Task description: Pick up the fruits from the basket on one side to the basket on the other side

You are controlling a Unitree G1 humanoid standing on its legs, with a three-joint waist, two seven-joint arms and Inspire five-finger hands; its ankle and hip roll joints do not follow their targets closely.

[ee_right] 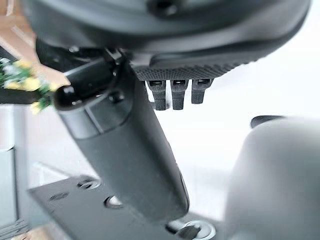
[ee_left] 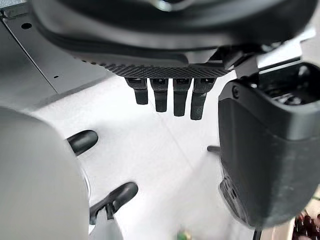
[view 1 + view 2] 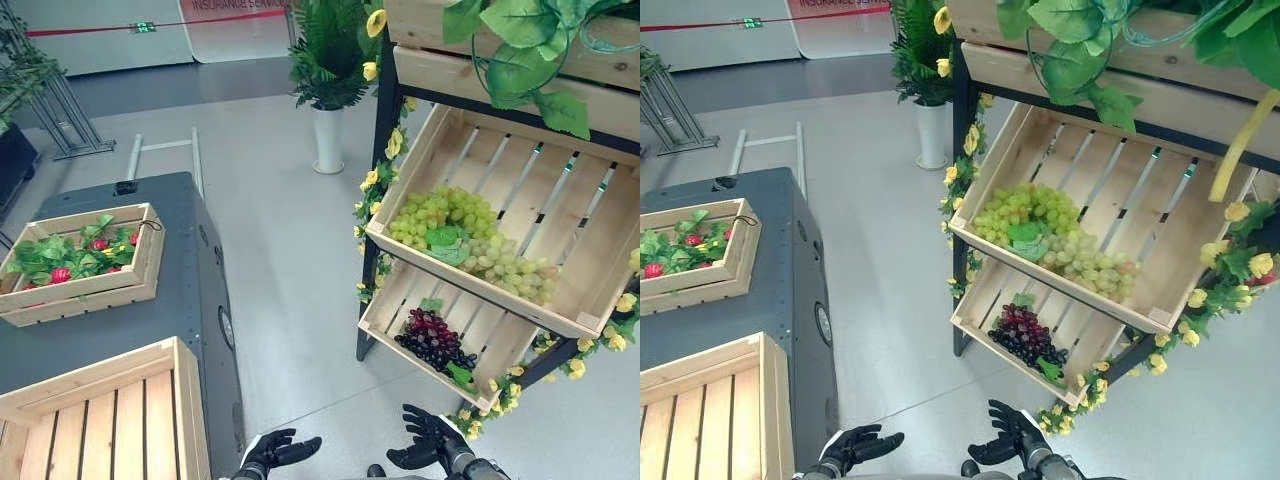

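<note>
Your right hand (image 3: 432, 440) and left hand (image 3: 278, 449) both hang low with fingers loosely spread, holding nothing. The dark purple grape bunch (image 3: 434, 340) lies in the lower slanted wooden crate (image 3: 400, 290), just ahead of your right hand, its long axis running across the slope; reach with that one

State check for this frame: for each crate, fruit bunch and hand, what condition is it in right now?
Upper shelf crate: tilted forward, holds green grapes.
Green grapes: resting in the upper crate, untouched.
Lower shelf crate: tilted, holds purple grapes.
Purple grapes: lying in the lower crate.
Near crate: on the dark cabinet, nothing in it.
Far crate: holds leaves and red fruit.
Left hand: open, holding nothing.
Right hand: open, holding nothing.
</note>
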